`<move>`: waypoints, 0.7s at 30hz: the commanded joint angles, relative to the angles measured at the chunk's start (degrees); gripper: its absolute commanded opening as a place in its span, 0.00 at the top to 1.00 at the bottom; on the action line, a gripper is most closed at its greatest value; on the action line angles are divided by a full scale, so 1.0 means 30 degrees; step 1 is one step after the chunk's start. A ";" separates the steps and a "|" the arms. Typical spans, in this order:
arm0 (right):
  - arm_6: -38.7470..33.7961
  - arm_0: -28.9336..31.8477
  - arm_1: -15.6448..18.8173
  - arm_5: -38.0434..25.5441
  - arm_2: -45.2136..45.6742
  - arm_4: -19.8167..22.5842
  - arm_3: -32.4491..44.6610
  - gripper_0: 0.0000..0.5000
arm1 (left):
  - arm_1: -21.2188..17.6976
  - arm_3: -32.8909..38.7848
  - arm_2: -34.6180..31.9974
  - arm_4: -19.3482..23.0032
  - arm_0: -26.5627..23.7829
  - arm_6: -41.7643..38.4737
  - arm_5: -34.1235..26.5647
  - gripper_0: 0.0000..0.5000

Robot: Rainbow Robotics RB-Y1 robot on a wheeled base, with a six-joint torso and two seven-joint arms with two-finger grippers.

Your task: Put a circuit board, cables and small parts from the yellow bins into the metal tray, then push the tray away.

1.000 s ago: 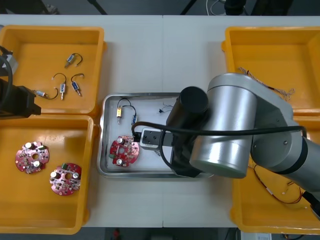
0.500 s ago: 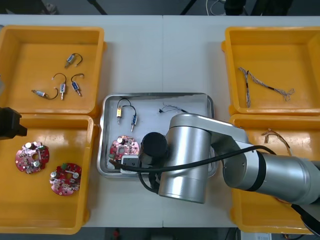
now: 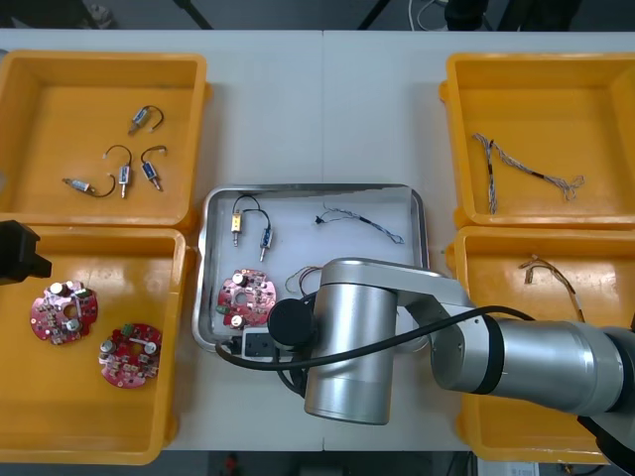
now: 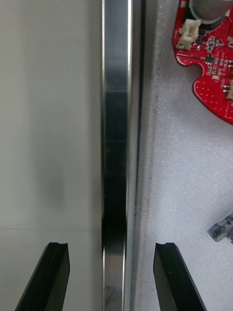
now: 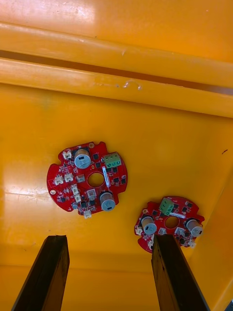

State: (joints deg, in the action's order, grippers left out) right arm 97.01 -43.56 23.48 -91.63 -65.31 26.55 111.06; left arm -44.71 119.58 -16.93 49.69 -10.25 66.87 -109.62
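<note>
Left gripper (image 5: 109, 239) waits left of the metal tray (image 3: 317, 188); right gripper (image 4: 111, 247) straddles the tray's near rim.

Left of the tray, the left gripper hangs over the near left bin (image 3: 99, 436), fingers wide apart and empty, above two spare boards (image 3: 64, 309). The far left bin (image 3: 60, 74) holds small metal parts (image 3: 121, 177). Inside the tray lie a red circuit board (image 3: 248, 297) at its near left corner, a black cable (image 3: 250, 220) and a twisted blue and white cable (image 3: 362, 220) toward its far side. The right gripper stands spread wide with nothing held, one finger outside the rim over the table (image 3: 327, 109), the other over the tray's white inside, near the board. Right of the tray, the right bins (image 3: 536, 79) each hold a loose cable (image 3: 526, 169).
</note>
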 commanded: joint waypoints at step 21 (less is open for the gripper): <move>0.0387 -0.1417 -0.0884 0.0162 -0.0670 -0.1145 -0.0458 1.00 | -0.0800 0.0571 -0.0537 0.0165 0.0281 0.1616 -0.0127 0.00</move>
State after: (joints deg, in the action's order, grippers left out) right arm 97.01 -45.14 21.73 -90.83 -66.43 24.21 108.98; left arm -44.71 119.60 -16.94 49.74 -10.25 66.87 -109.62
